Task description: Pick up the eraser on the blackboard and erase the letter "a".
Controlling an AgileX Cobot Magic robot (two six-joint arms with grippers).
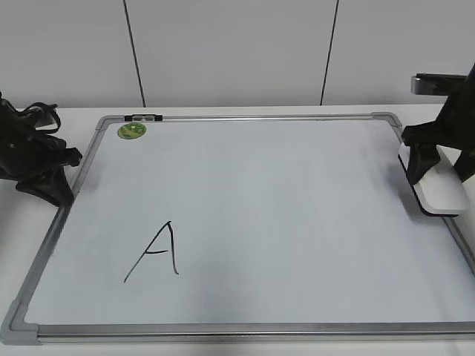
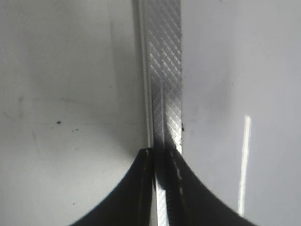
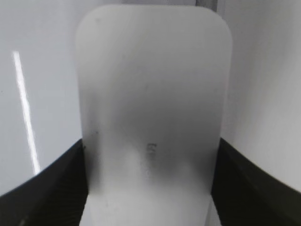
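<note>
You have one blackboard [image 1: 297,222] lying flat on the white table [image 1: 74,115], silver-framed with grey corners, one round green sticker [image 1: 132,131] near its far left corner, and one small black clip [image 1: 143,117] on the far rail beside it. Count one written mark only: a large angular capital "A" [image 1: 157,252] in black, in the near left part of the board; the lowercase letter "a" shows in none of your views. One eraser [image 1: 444,185], white with a thin dark underside, is held in the air above the right edge of the board, over the frame, well apart from the capital. The right gripper [image 1: 438,159] sits directly on it: in the right wrist view the eraser [image 3: 153,117] fills the gap between the two dark fingers [image 3: 51,188], each pressed against a long side, so the jaws are clamped on it. The left gripper [image 1: 44,174] rests at the board's left rail; in the left wrist view its fingers [image 2: 131,193] meet over the frame [image 2: 164,70], jaws together, holding nothing.
</note>
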